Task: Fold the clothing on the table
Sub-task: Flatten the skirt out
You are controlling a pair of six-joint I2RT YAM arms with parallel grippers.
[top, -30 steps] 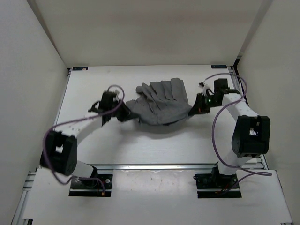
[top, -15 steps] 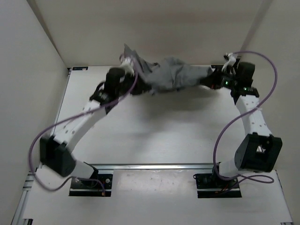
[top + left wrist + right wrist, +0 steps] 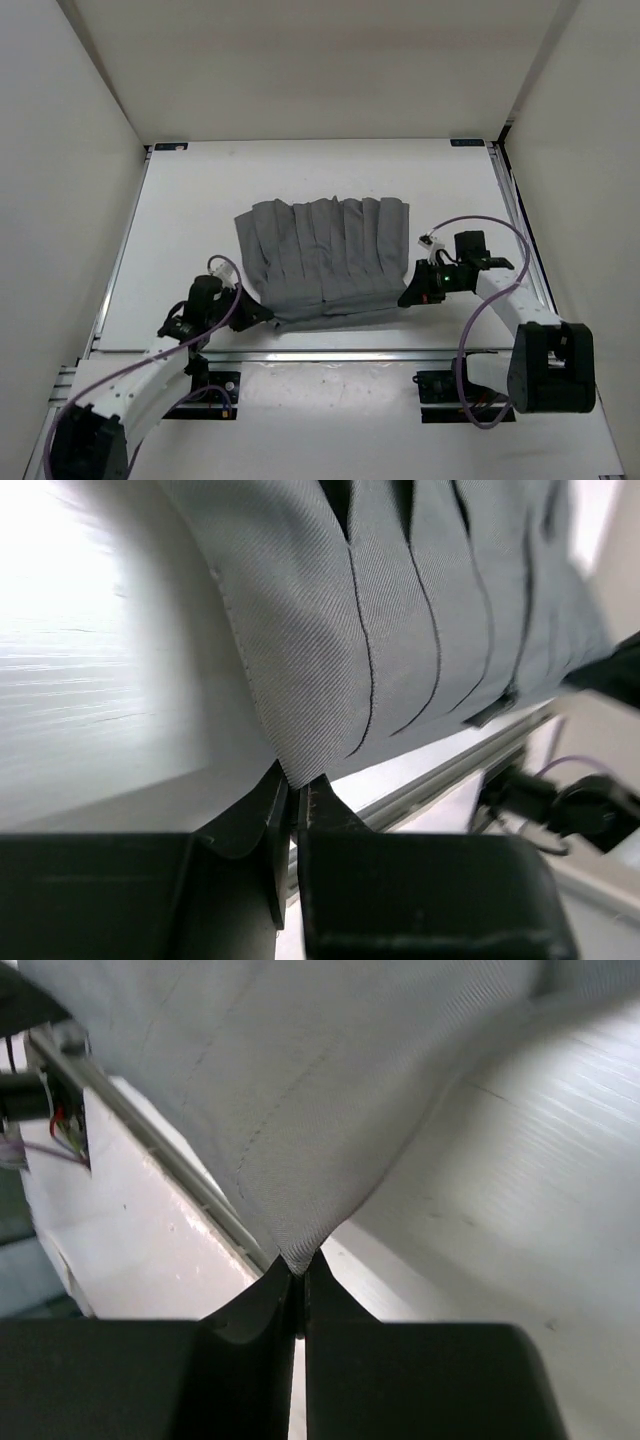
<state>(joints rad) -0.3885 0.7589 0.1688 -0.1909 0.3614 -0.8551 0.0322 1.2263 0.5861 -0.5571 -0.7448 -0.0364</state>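
Observation:
The grey pleated clothing (image 3: 325, 258) is spread out wide over the white table (image 3: 190, 210), its pleats running front to back. My left gripper (image 3: 262, 313) is shut on its near left corner, the fabric (image 3: 330, 630) pinched between the black fingertips (image 3: 296, 790). At the near right corner my right gripper (image 3: 407, 297) is shut on the cloth (image 3: 300, 1090), which rises in a point from the closed tips (image 3: 300, 1265). Both near corners hang a little above the table by the front rail.
A metal rail (image 3: 340, 352) runs along the table's near edge just in front of both grippers. White walls close in the left, right and back. Purple cables loop off both arms (image 3: 470, 235). Arm bases (image 3: 465, 385) sit in front of the rail.
Both arms swung the garment from the back of the table down toward the near edge. The cloth went from bunched in the air to spread out with pleats showing.

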